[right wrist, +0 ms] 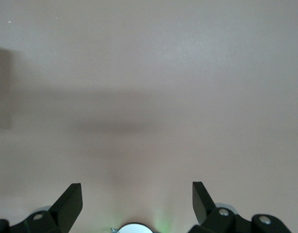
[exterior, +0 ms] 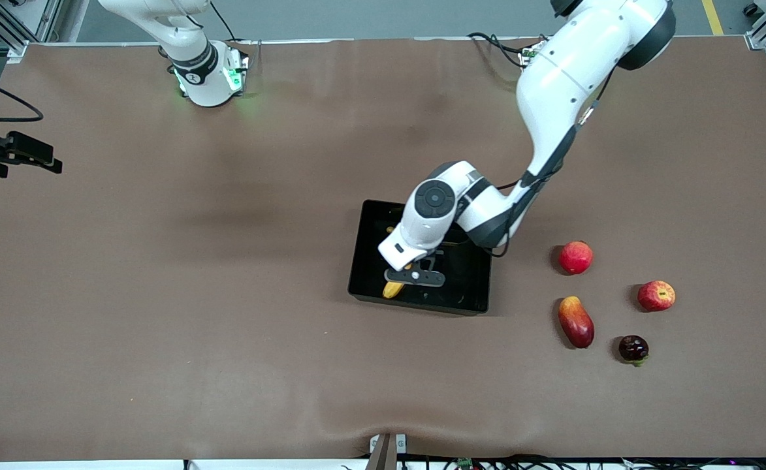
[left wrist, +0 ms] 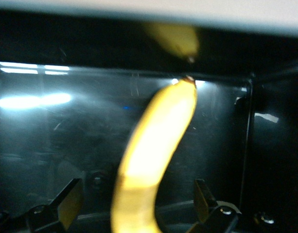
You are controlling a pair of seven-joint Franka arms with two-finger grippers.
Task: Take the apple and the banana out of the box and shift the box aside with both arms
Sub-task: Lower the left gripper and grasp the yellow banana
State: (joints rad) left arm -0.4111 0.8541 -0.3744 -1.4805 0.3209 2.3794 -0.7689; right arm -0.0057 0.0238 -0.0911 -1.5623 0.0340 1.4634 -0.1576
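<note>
The black tray (exterior: 356,261) lies mid-table. The yellow banana (exterior: 394,288) lies inside it along the wall toward the right arm's end. My left gripper (exterior: 415,279) is down in the tray over the banana. In the left wrist view the banana (left wrist: 158,136) runs between the open fingers (left wrist: 68,201) without touching either, and the left gripper (left wrist: 136,201) holds nothing. The red apple with a yellowish patch (exterior: 656,295) sits toward the left arm's end. My right gripper (right wrist: 136,199) is open and empty over bare table and waits at the table's edge (exterior: 30,160).
Between tray and apple sit a plain pinkish-red round fruit (exterior: 575,257), an oblong red-orange mango (exterior: 576,321) nearer the front camera, and a small dark fruit (exterior: 633,348) nearest it. The right arm's base (exterior: 206,75) glows green.
</note>
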